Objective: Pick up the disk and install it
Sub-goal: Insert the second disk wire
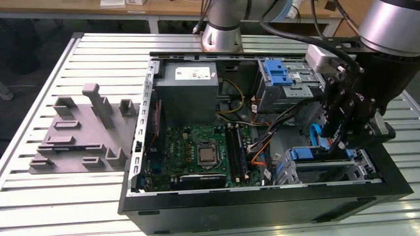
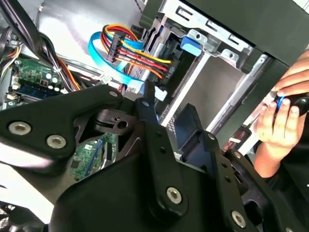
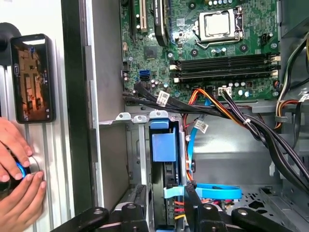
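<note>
The slatted desk [image 1: 39, 196] carries an open computer case [image 1: 262, 206]. A grey moulded fixture [image 1: 78, 137] sits well apart on the exterior view's left. Inside the case are a grey power supply [image 1: 190, 93] and a green motherboard [image 1: 196, 152]. The arm hangs over the lower drive bay [image 1: 328, 169] at the exterior view's right.

The disk [image 3: 164, 147] stands on edge in that bay, blue bracket uppermost. It lies directly ahead of the pincer [image 3: 165, 188], its long edge in line with the gap between the fingers [image 3: 193, 208]. The fingers are spread, one on each side of the disk; whether either touches it is hard to judge.

A blue ribbon cable [image 3: 217, 191] and a black cable bundle [image 3: 251, 125] crowd one side of the bay, close to the pincer. A person's hand [image 3: 19, 193] rests outside the case, beside a phone [image 3: 33, 77].
</note>
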